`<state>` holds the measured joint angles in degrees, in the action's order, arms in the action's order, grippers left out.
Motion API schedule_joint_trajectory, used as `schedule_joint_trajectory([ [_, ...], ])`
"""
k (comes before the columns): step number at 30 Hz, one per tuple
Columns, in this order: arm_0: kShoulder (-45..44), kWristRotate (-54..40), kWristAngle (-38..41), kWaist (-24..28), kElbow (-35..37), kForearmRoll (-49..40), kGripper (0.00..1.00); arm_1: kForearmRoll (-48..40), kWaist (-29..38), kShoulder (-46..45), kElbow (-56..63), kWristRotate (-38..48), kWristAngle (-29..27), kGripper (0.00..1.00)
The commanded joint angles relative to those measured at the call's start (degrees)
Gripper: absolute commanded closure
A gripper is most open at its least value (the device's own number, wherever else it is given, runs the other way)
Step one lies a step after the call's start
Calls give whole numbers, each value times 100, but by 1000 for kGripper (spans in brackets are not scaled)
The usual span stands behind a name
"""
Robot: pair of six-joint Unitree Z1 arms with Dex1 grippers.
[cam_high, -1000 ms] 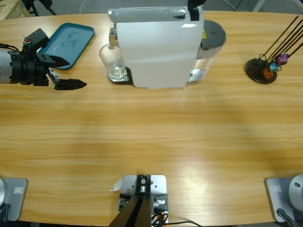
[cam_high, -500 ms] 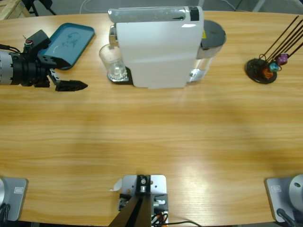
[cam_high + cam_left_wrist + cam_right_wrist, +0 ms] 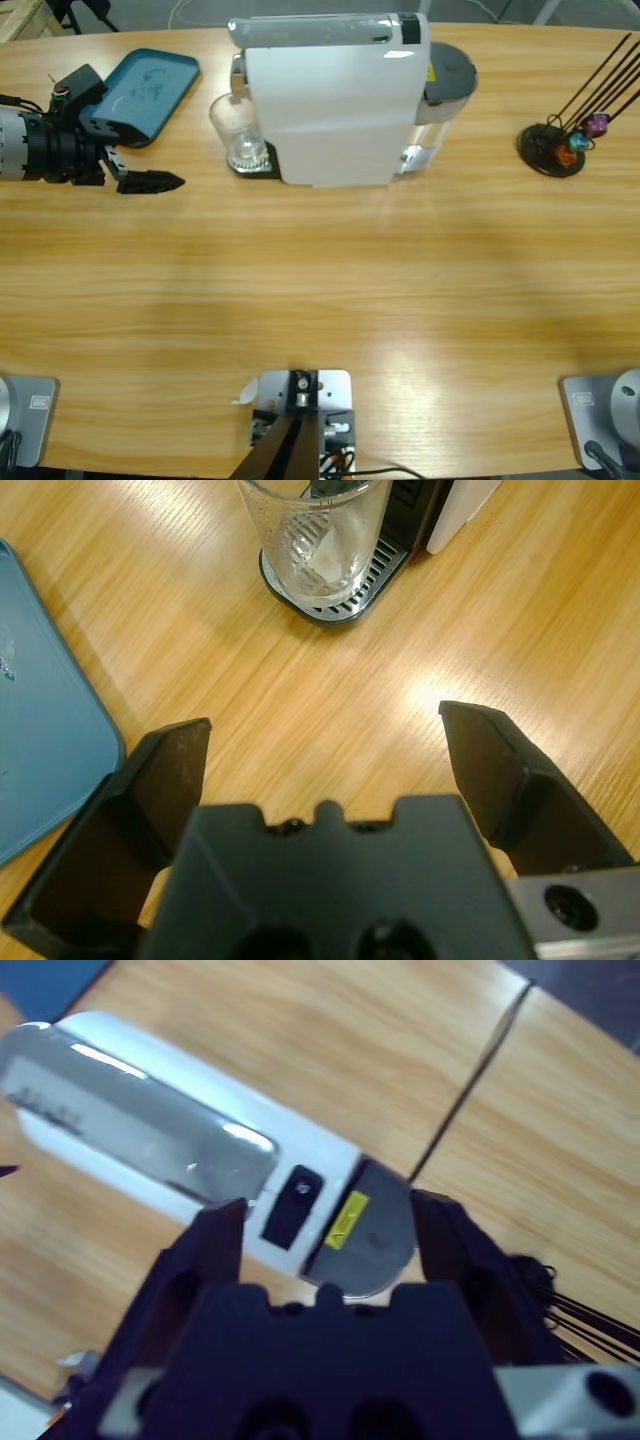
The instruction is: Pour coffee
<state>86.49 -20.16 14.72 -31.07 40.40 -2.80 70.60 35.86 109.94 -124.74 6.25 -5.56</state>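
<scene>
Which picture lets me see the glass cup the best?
The left wrist view: the glass cup fills the top of the picture, standing on the drip tray, beyond the open left gripper. The high view shows the cup small, from above, beside the white coffee machine. The right wrist view does not show it.

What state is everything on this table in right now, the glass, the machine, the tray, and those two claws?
Glass tumbler: upright on the machine's drip grate, no coffee visible in it.
Coffee machine: lid down, standing upright.
Blue tray: flat on the table, nothing on it.
Capsule stand: upright, a few capsules at its base.
Left gripper: open, facing the tumbler, holding nothing.
Right gripper: open, above the machine, holding nothing.
</scene>
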Motion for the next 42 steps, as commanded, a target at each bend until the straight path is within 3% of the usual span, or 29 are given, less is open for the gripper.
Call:
schedule_joint_trajectory([
  [1, -1, 91, -89, -48, -208, -19, 0, 68, 53, 157, 167, 79, 74, 1000],
  [8, 40, 93, -101, -48, -201, -17, 0, 61, 53, 324, 213, -53, 475, 1000],
  [42, 166, 100, -110, -48, -243, -10, 0, 6, 61, 730, 668, -88, 573, 1000],
])
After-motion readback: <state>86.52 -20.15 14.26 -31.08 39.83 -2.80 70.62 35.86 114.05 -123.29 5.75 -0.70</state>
